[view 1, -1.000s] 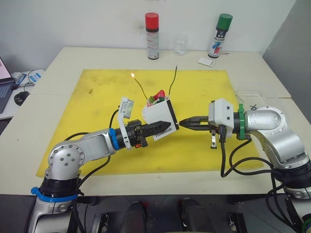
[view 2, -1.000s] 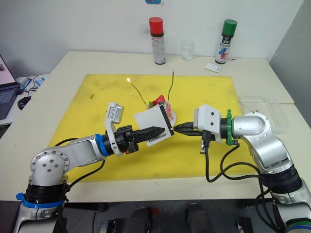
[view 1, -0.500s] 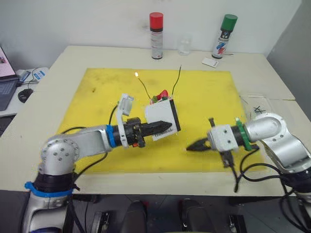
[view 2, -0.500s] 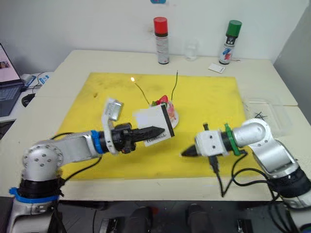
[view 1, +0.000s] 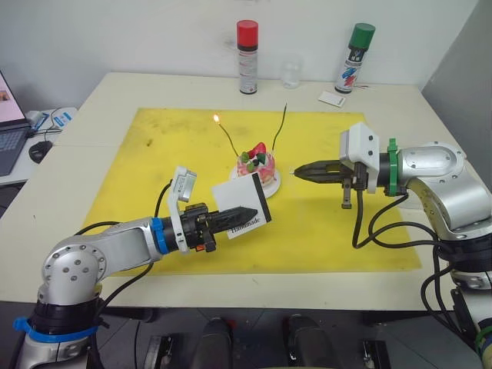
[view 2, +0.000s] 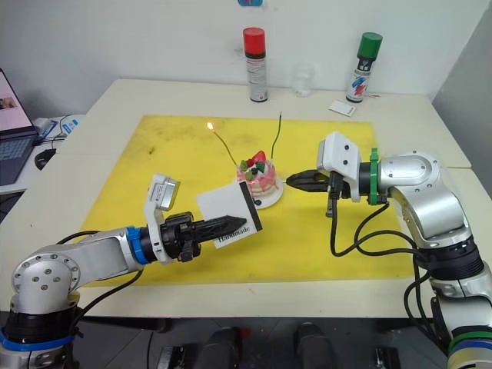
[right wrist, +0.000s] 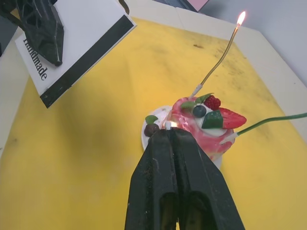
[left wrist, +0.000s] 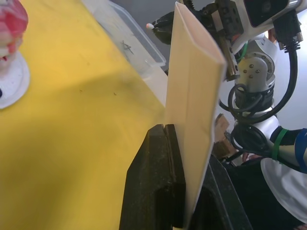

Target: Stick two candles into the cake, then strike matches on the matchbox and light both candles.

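1. Right wrist view first: my right gripper (right wrist: 170, 132) has its fingers pressed together on a match (right wrist: 168, 125), and I can see a small glow at the match tip just past the fingertips.
2. Straight ahead of those fingertips, very near, sits the cake (right wrist: 204, 122) on its white plate (right wrist: 146, 134); the burning tip is at the cake's near edge, and I can't tell whether it touches.
3. Two candles stand in the cake. The one (view 1: 227, 138) on the far side from my right gripper, leaning toward the left arm's side, carries a flame at its top; the other candle (view 1: 280, 127), closer to my right gripper, shows no flame.
4. From the head camera, my right gripper (view 1: 300, 169) points level at the cake from just beside it, above the yellow mat (view 1: 138, 177).
5. My left gripper (view 1: 250, 210) is clamped on the matchbox (view 1: 242, 204), holding it upright on edge, lifted off the mat, with the black strip on the side away from the arm and "Handmade" readable near the fingers.
6. The matchbox is in front of the cake on my side, close to it but apart, and well clear of my right gripper.
7. Beyond the mat, far from both grippers, stand a red-capped spray can (view 1: 247, 58) and a green-capped spray can (view 1: 354, 58), with a small white card (view 1: 331, 98) lying by the green one.
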